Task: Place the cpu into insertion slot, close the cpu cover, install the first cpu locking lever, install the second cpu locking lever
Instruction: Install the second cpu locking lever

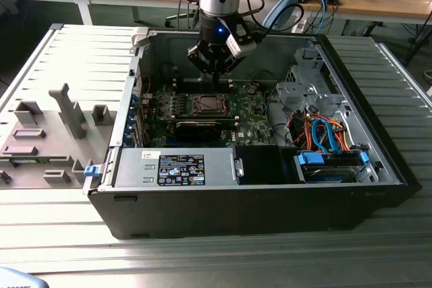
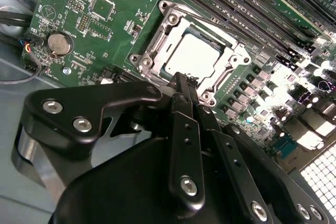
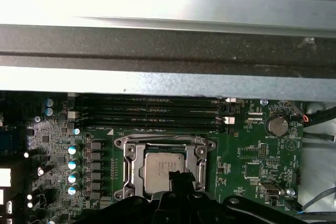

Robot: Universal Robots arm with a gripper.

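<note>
1. Inside the open computer case [image 1: 351, 187] on the slatted metal table [image 1: 61, 52], the green motherboard [image 1: 253, 109] lies flat on the case floor, seen in the exterior view.
2. Around it: a bundle of blue and orange cables [image 1: 324, 133] toward the exterior view's right, a silver-grey power supply with a label [image 1: 181, 168] along the near wall, grey plastic fixtures [image 1: 67, 109] on the table toward the exterior view's left.
3. In both wrist views, long black memory slots [image 3: 149, 114] run alongside the socket; a round coin battery [image 2: 59, 43] sits well apart on the board. A row of capacitors [image 3: 73, 169] stands just beside the socket frame in the first wrist view.
4. The cpu [image 2: 194, 59] is seated in the insertion slot [image 3: 127, 169], silver top facing up.
5. The cpu cover [image 2: 157, 43] lies flat around the chip, framing it.
6. Locking levers: cannot tell their position.
7. The gripper [image 2: 181, 80] hangs just above the socket edge, its black body blocking part of the near side of the socket in both wrist views. The fingers [image 2: 178, 85] are pressed together at the tips with no gap showing and nothing between them. Contact with the cover cannot be told.
</note>
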